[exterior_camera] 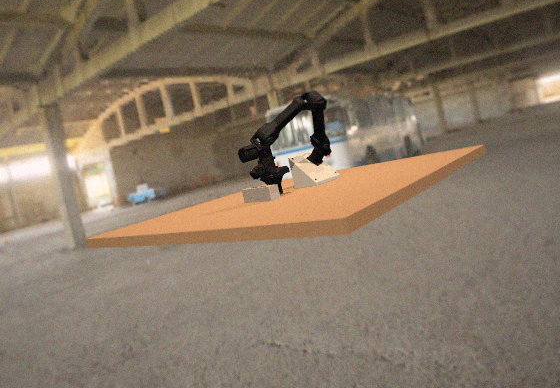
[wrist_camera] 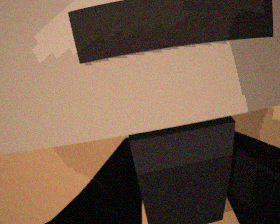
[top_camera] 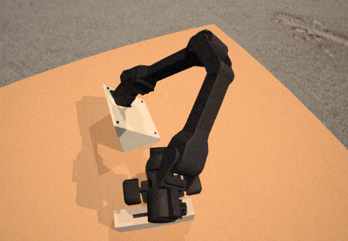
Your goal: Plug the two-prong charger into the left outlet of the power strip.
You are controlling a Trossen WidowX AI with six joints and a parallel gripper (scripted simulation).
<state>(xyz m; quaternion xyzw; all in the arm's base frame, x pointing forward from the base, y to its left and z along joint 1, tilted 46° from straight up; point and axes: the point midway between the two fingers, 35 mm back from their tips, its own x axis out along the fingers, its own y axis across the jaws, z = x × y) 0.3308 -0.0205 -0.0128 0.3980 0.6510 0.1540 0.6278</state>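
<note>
My charger [wrist_camera: 184,170] is dark grey; the power strip [top_camera: 127,218] [exterior_camera: 261,194] [wrist_camera: 150,90] is off-white with a blackish bar, the desk [top_camera: 264,149] [exterior_camera: 320,205] [wrist_camera: 30,185] plain orange.

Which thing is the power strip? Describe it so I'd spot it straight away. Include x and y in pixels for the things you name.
On the orange table [top_camera: 264,149] [exterior_camera: 300,210], find the black robot arm [top_camera: 199,109] [exterior_camera: 287,122]. Under its tool end lies the power strip [top_camera: 124,220] [exterior_camera: 261,195] [wrist_camera: 150,85], a long, low, pale block. Unlike the sloped pale stand, it has a dark bar-shaped patch on its flat top.
</note>
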